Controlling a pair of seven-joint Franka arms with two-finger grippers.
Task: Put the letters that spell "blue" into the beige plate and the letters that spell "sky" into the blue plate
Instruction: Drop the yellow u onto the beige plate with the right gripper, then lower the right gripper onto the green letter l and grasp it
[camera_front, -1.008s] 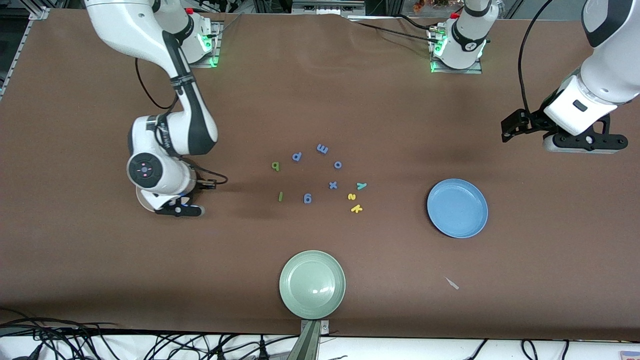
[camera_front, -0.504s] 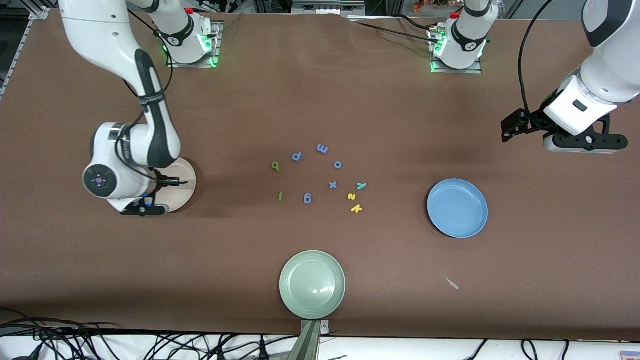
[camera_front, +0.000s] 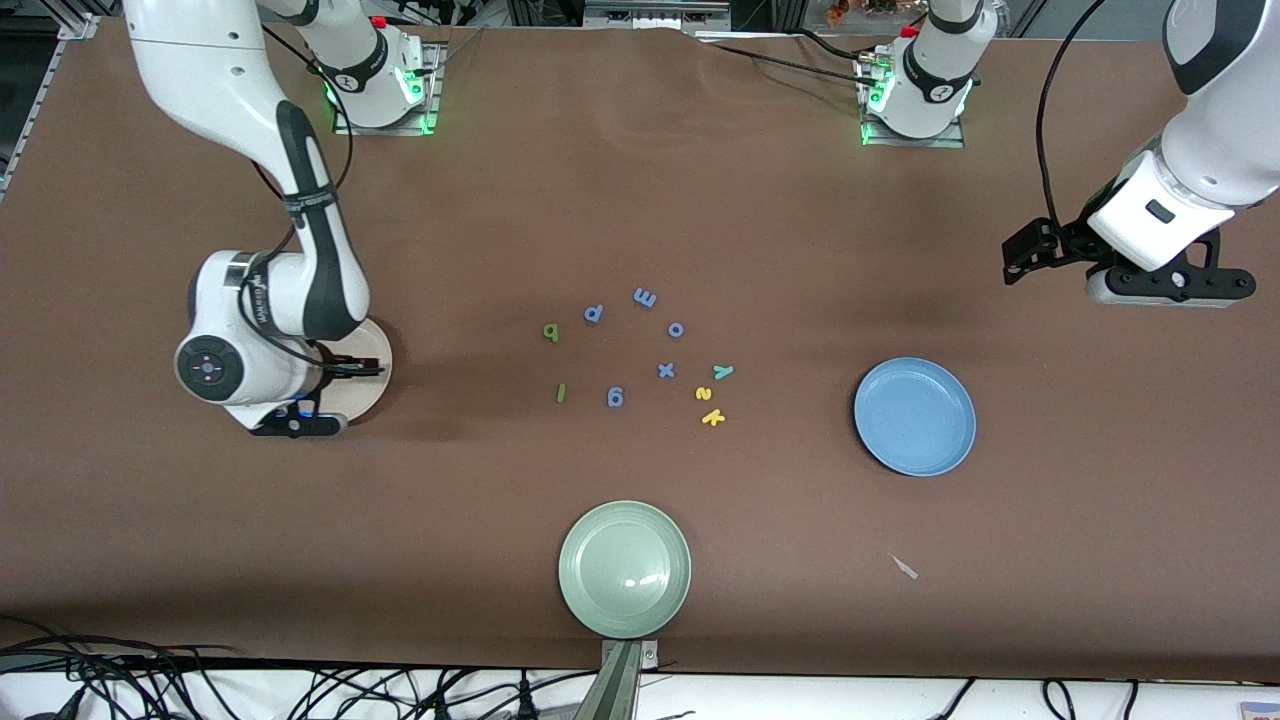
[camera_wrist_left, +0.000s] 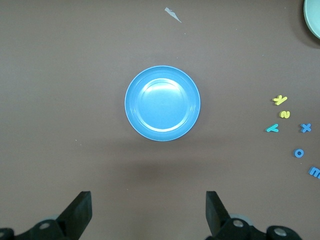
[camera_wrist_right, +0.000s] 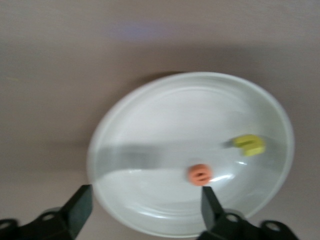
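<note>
The right end effector (camera_wrist_right: 142, 210) hangs just over the beige plate (camera_front: 372, 378) at the right arm's end of the table (camera_front: 640, 200), and its wrist view shows the fingers spread wide with nothing between them, the orange e (camera_wrist_right: 200, 174) and the yellow u (camera_wrist_right: 250, 144) lying loose in the plate below. So the drop looks done, and the job now, I'd say, is a clean exit: lift straight up so neither finger clips the plate rim, then swing toward the middle cluster for the light green b (camera_front: 551, 331) and the dark green l (camera_front: 561, 393), which lie on the table on the cluster's edge toward that plate. Those letters are tiny and flat, so the next pick likely calls for a square descent with the fingers straddling one letter only; the blue-purple letters (camera_front: 615, 397) near them must stay put. Further along, the teal y (camera_front: 723, 372), the yellow s (camera_front: 703, 393) and the yellow k (camera_front: 712, 417) sit close together on the cluster's side toward the blue plate (camera_front: 915, 416), which holds nothing yet. The pale green plate (camera_front: 625, 569), nearest the front camera, is no target. The left end effector (camera_wrist_left: 149, 212) waits in the air above the table by the blue plate, fingers wide apart and carrying nothing.
</note>
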